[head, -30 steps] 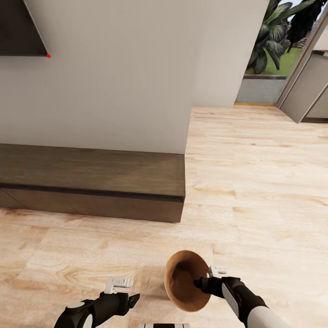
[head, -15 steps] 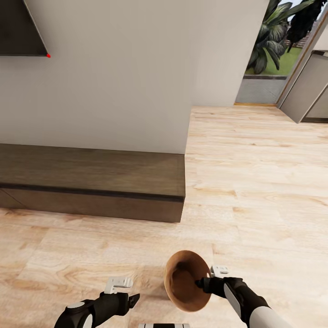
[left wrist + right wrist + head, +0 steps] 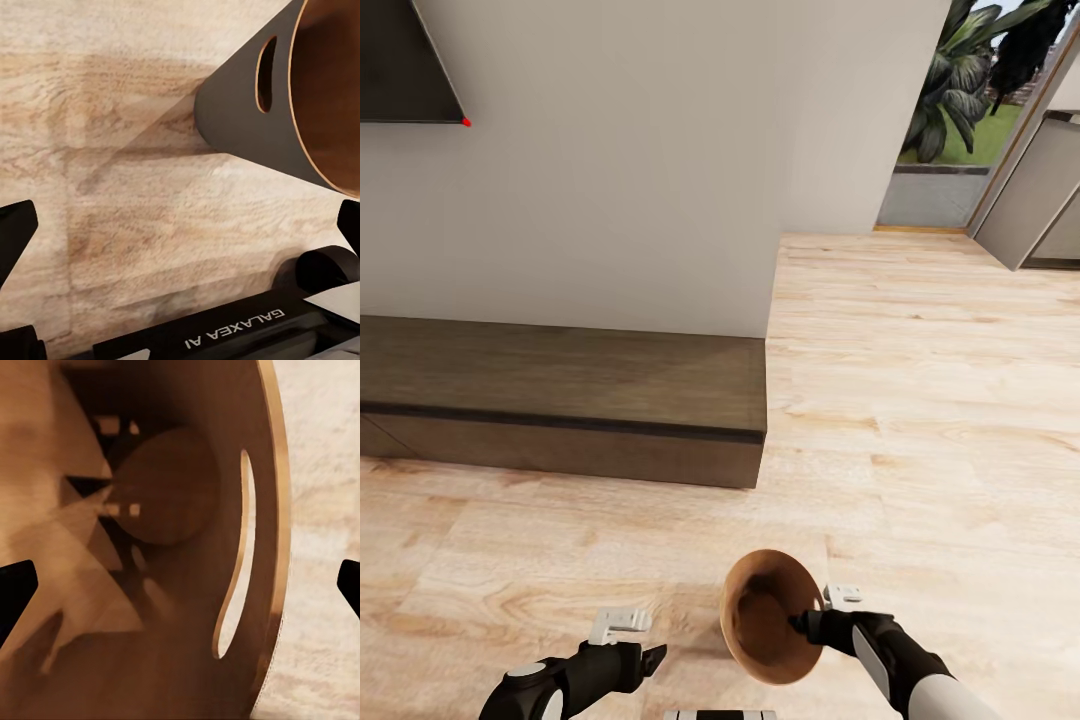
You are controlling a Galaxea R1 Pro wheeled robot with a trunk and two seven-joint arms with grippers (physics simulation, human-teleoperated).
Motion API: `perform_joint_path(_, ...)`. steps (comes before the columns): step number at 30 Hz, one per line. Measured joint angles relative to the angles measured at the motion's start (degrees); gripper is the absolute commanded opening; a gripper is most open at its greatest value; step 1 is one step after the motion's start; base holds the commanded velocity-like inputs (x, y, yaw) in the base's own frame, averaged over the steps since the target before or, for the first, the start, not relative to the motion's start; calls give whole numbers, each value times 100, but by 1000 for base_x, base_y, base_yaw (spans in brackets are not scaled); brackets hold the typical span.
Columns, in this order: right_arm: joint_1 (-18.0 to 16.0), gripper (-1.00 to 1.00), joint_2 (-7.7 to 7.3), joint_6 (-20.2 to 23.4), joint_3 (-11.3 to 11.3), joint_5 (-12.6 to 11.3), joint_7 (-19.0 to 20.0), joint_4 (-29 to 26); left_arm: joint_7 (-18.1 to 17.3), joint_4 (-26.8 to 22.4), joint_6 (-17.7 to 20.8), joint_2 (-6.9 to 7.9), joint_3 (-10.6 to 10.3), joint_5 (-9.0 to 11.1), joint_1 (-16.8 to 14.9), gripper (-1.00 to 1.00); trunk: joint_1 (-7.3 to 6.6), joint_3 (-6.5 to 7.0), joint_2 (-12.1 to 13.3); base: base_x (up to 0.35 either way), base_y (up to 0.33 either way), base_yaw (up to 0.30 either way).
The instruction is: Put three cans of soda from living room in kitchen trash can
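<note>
One tash can [image 3: 765,618] is showing, a brown copper-coloured bin standing upright on the light wood plank floor [image 3: 920,400], its open mouth facing up and toward the head camera. The right gripper [image 3: 800,624] is open around its rim, with one finger reaching inside the mouth; in the right wrist view the bin's dark inside [image 3: 157,495] and one slot handle [image 3: 236,555] are sitting between the two black fingertips [image 3: 15,589], jaws wide open around the wall. The left gripper [image 3: 656,657] is hovering just beside the bin, apart from it, holding nothing; its two fingertips are standing far apart in the left wrist view, jaws wide, with the bin's dark outer wall [image 3: 247,112] and one slot lying ahead. One low dark wooden cabinet [image 3: 560,400] is running along the white wall [image 3: 660,150]. One doorway is opening onto green plants [image 3: 960,80].
</note>
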Motion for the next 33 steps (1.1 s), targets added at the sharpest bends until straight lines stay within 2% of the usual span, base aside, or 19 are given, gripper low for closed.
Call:
perform_joint_path(10, 0, 100, -160, -162, -6, 1, 1, 138, 0, 2, 0, -8, 2, 0, 0, 100, 0, 0, 0, 0, 0, 0)
perform_joint_path(11, 0, -100, -161, -163, -6, 1, 1, 138, 0, 1, 0, -8, 1, 0, 0, 100, 0, 0, 0, 0, 0, 0)
perform_joint_path(30, -1, -100, -159, -181, -21, 57, -4, 130, 0, 4, 0, -4, -4, 0, 0, 100, 0, 0, 0, 0, 0, 0)
perform_joint_path(33, -1, -100, -192, -177, -24, 65, 51, -7, 0, 2, 0, -1, -5, 0, 0, 100, 0, 0, 0, 0, 0, 0)
